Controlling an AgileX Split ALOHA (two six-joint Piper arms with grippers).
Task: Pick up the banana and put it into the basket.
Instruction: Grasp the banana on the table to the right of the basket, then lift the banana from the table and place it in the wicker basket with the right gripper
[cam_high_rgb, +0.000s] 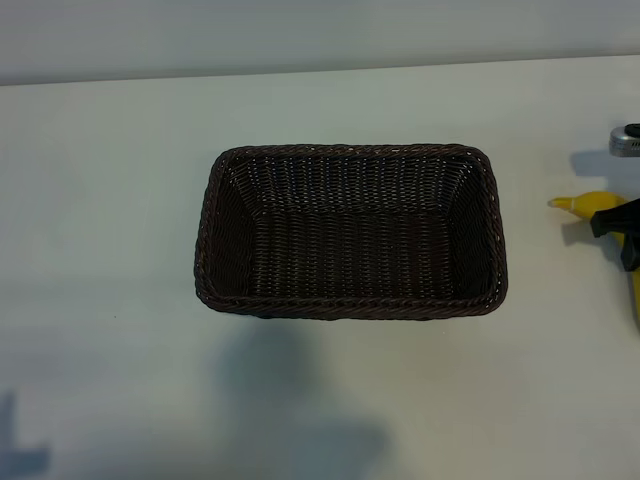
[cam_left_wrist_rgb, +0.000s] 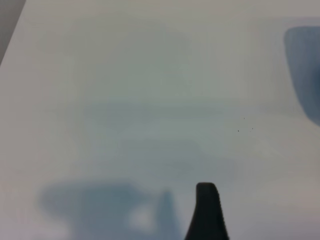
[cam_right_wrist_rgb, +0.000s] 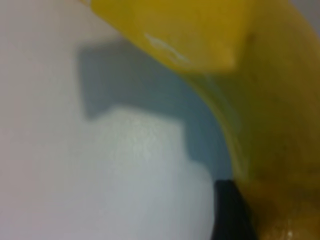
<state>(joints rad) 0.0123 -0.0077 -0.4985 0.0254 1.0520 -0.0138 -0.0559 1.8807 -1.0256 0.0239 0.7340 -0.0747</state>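
Now banana (cam_right_wrist_rgb: 280, 100) against right jaws

The right gripper (cam_high_rgb: 627, 232) points down at the exterior view's right edge; the left gripper (cam_left_wrist_rgb: 207, 210) hovers idle

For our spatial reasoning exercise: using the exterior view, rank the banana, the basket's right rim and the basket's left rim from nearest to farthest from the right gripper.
1. The banana, at the right edge, right at the right gripper.
2. The basket: its right rim, toward the table's middle.
3. The basket's left rim, farthest, leftward.
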